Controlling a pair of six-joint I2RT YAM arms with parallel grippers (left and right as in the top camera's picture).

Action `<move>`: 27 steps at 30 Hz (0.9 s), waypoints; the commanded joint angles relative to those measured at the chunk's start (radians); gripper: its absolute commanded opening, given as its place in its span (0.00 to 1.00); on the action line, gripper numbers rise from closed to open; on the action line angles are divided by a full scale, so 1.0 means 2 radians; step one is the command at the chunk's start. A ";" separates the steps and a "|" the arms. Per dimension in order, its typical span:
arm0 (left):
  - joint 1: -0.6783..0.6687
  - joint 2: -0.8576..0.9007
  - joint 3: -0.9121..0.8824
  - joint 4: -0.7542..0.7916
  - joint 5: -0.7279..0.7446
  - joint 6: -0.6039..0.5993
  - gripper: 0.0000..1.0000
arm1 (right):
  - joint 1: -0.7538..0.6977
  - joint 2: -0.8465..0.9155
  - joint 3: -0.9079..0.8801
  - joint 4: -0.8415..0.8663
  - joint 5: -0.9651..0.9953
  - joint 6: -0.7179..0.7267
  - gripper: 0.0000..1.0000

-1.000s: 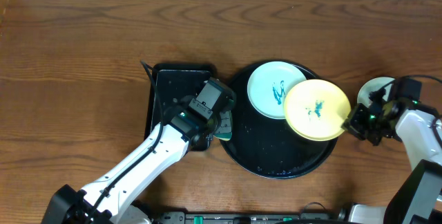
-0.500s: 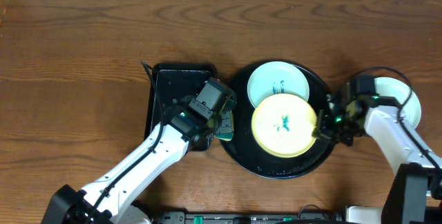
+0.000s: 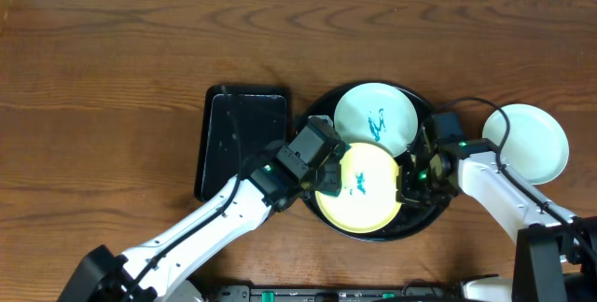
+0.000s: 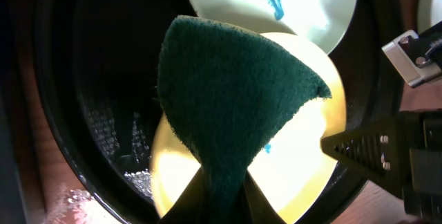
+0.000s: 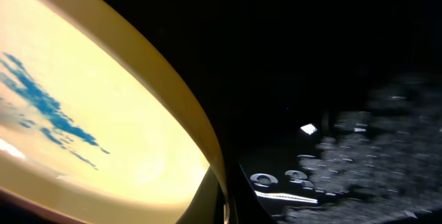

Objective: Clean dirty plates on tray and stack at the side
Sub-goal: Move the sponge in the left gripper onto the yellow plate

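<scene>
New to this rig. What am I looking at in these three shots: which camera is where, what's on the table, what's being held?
Two robot arms work at a brown wooden table, and each ends in a two-finger gripper. One picture looks straight down from above. The other two come from cameras on the left and right wrists.

On the table sit a large round glossy black tray, a smaller rectangular black tray to its left, and a plain white round plate to its right. In the round tray lie a white plate with a teal scribble and a pale yellow round plate, which is also marked with teal.

The left gripper is shut on a dark green sponge, held over the yellow plate. The right gripper pinches that plate's rim.
</scene>
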 commanded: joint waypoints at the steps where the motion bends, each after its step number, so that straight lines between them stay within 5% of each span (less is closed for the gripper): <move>1: -0.001 0.017 -0.006 0.002 -0.001 -0.022 0.11 | 0.015 0.000 -0.006 0.006 -0.023 0.009 0.01; 21: -0.002 0.050 -0.006 0.014 0.009 -0.030 0.11 | 0.039 0.000 -0.006 -0.020 -0.132 0.011 0.01; 27: -0.009 0.051 -0.006 0.013 0.009 -0.031 0.11 | 0.039 0.000 -0.006 -0.015 -0.040 0.041 0.01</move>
